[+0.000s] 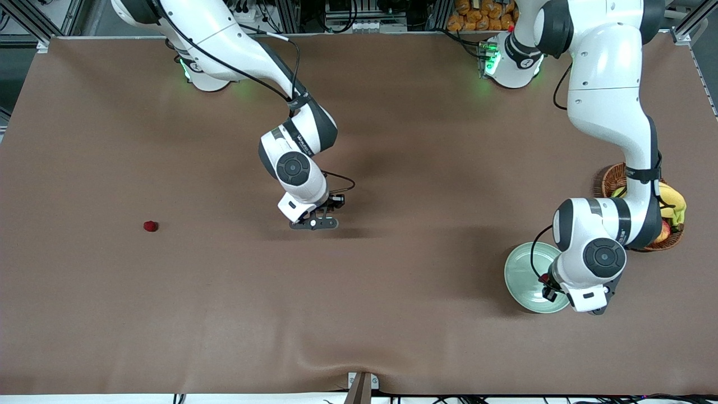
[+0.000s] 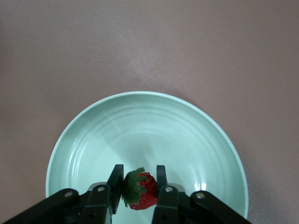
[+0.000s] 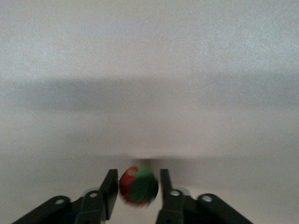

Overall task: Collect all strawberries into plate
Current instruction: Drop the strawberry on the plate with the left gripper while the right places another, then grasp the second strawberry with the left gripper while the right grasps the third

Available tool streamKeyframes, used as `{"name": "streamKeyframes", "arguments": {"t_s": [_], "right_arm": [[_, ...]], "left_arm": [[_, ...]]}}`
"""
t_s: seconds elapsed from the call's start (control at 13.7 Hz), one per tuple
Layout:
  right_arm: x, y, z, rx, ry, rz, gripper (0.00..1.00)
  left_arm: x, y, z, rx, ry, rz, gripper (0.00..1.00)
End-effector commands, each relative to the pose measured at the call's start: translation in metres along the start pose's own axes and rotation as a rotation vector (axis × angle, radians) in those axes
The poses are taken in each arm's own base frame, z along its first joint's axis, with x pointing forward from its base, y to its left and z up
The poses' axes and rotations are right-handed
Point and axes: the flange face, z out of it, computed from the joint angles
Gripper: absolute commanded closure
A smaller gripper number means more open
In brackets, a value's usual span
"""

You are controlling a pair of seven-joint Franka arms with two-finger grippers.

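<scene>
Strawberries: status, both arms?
Left gripper over plate, gripping a strawberry. Right gripper mid-table, letting go of second strawberry. Third berry on table toward right arm's end, nothing around it.

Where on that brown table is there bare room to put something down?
The widest bare patch lies between the loose strawberry and the right pincer mid-table; another runs from that pincer to the plate. It is crowded at the left arm's end: plate, left pincer over it holding a berry, and the fruit basket.
</scene>
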Motion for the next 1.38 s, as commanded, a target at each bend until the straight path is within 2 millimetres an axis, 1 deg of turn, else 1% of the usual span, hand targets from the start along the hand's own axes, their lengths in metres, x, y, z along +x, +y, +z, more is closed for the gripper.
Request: {"name": "streamKeyframes", "arguments": {"t_s": [0.0,0.07,0.15,0.22,0.29,0.36,0.44,0.58,0.66,0.73,0.8,0.87,0.95,1.02,1.09,1.24,1.31], "right_arm": [[0.011,0.004,-0.01,0.013,0.009,0.015,0.0],[0.021,0.017,-0.02,0.019,0.017,0.032,0.0],[0.028,0.027,-0.029,0.023,0.025,0.048,0.0],[0.035,0.037,-0.04,0.026,0.038,0.061,0.0],[0.045,0.054,-0.052,0.029,0.051,0.084,0.0],[0.058,0.083,-0.066,0.03,0.056,0.113,0.0],[0.067,0.11,-0.077,0.029,0.053,0.113,0.0],[0.084,0.18,-0.102,0.021,0.008,0.1,0.0],[0.089,0.214,-0.114,0.019,-0.021,0.106,0.0],[0.095,0.254,-0.125,0.023,-0.04,0.124,0.0],[0.097,0.282,-0.131,0.027,-0.052,0.132,0.0],[0.099,0.309,-0.136,0.03,-0.056,0.131,0.0],[0.101,0.334,-0.138,0.026,-0.054,0.131,0.0],[0.097,0.358,-0.135,0.001,-0.06,0.116,0.0],[0.094,0.381,-0.135,-0.036,-0.066,0.087,0.0],[0.083,0.42,-0.12,-0.071,-0.103,0.015,0.0],[0.077,0.439,-0.112,-0.063,-0.121,-0.001,0.0]], "left_arm": [[-0.019,0.015,-0.022,-0.021,0.036,0.066,0.0],[-0.03,0.021,-0.03,-0.033,0.041,0.081,0.0],[-0.05,0.031,-0.041,-0.048,0.045,0.102,0.0],[-0.078,0.043,-0.049,-0.058,0.046,0.13,0.0],[-0.111,0.055,-0.056,-0.069,0.046,0.163,0.0],[-0.151,0.068,-0.065,-0.083,0.048,0.197,0.0],[-0.185,0.076,-0.071,-0.092,0.047,0.199,0.0],[-0.256,0.088,-0.077,-0.105,0.044,0.196,0.0],[-0.281,0.093,-0.085,-0.124,0.035,0.192,0.0],[-0.316,0.1,-0.097,-0.162,-0.012,0.192,0.0],[-0.343,0.104,-0.103,-0.187,-0.051,0.197,0.0],[-0.372,0.107,-0.11,-0.23,-0.079,0.207,0.0],[-0.4,0.111,-0.111,-0.274,-0.102,0.203,0.0],[-0.428,0.116,-0.115,-0.322,-0.12,0.188,0.0],[-0.459,0.117,-0.115,-0.345,-0.138,0.168,0.0],[-0.526,0.107,-0.109,-0.339,-0.165,0.085,0.0],[-0.547,0.101,-0.105,-0.324,-0.177,0.041,0.0]]}}
